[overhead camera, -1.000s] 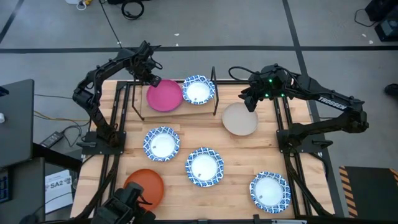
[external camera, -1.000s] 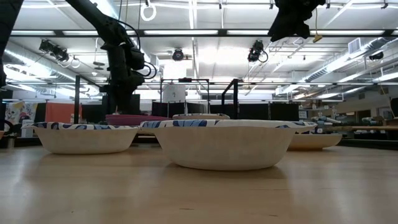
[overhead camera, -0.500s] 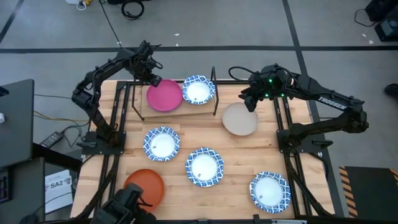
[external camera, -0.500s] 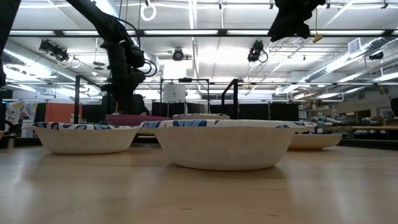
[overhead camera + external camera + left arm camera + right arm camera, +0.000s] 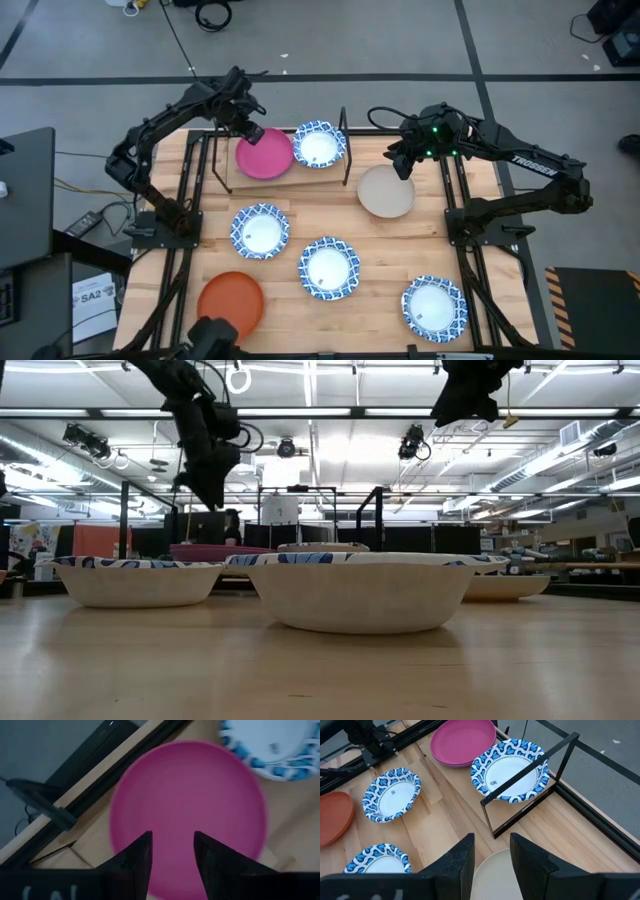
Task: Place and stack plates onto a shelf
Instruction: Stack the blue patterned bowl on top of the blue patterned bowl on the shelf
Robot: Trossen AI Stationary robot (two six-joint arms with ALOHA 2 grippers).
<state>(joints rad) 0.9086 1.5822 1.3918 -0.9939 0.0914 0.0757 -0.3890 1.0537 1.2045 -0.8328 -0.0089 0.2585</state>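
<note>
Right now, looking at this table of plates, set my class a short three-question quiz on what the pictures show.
1. True or false: the pink plate lies on the shelf.
2. How many blue-patterned plates lie off the shelf?
3. Which plate does the right gripper hover over: A orange, B beige, C pink?

Key:
1. True; it lies beside the patterned plate, under the open left gripper.
2. Three.
3. B, the beige plate.
</note>
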